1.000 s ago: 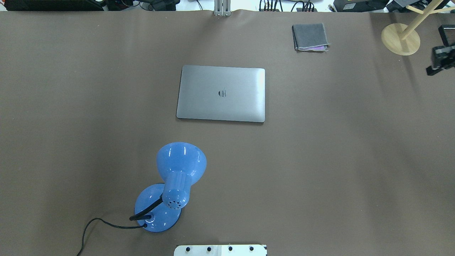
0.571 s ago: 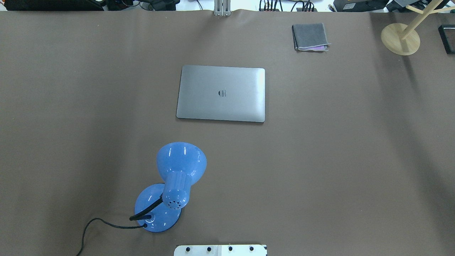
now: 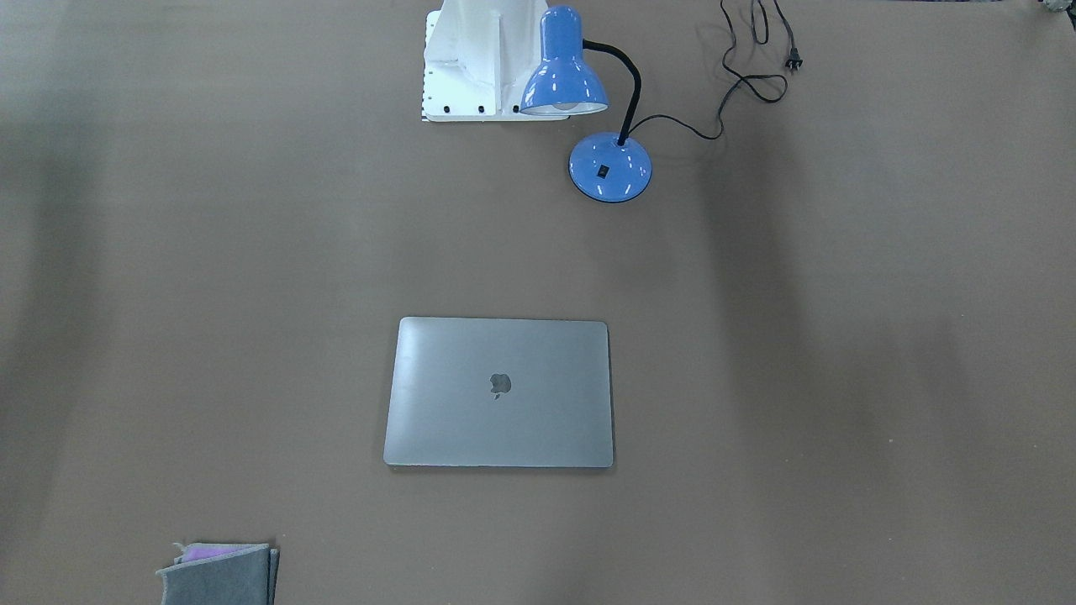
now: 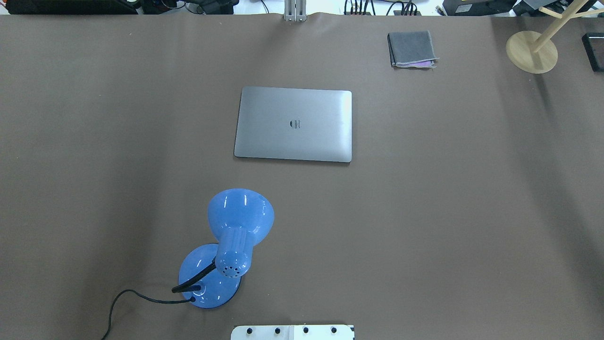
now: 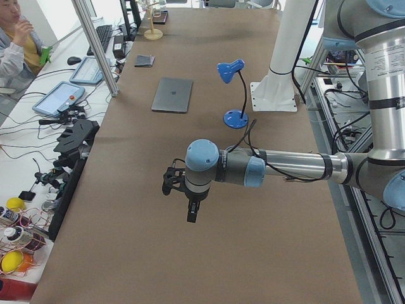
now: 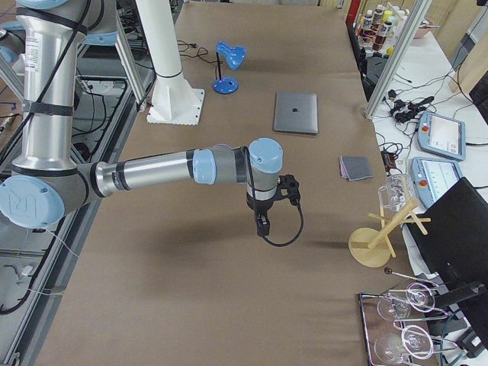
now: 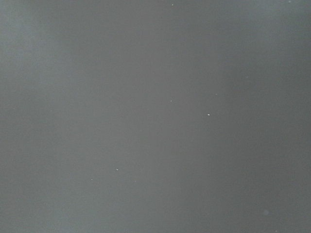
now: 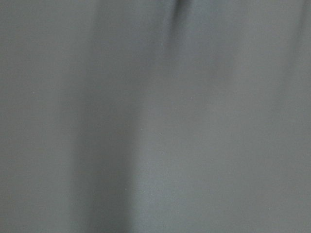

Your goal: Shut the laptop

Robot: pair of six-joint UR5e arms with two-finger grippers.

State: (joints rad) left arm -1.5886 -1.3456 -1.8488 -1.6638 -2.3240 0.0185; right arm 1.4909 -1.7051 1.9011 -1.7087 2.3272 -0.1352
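Observation:
The laptop lies flat in the middle of the brown table with its lid down, the dark apple logo facing up; it also shows in the front view. No gripper touches it. My left gripper hangs over bare table far out to the left of it, and I cannot tell whether it is open or shut. My right gripper hangs over bare table far out to the right, state also unclear. Both wrist views show only plain table covering.
A blue desk lamp with a black cord stands between the laptop and the robot's base. A folded grey cloth lies at the far right. A wooden stand is at the far right corner.
A dark gripper part at the right edge of the overhead view a second ago has moved out of that view. The laptop and lamp have not moved.

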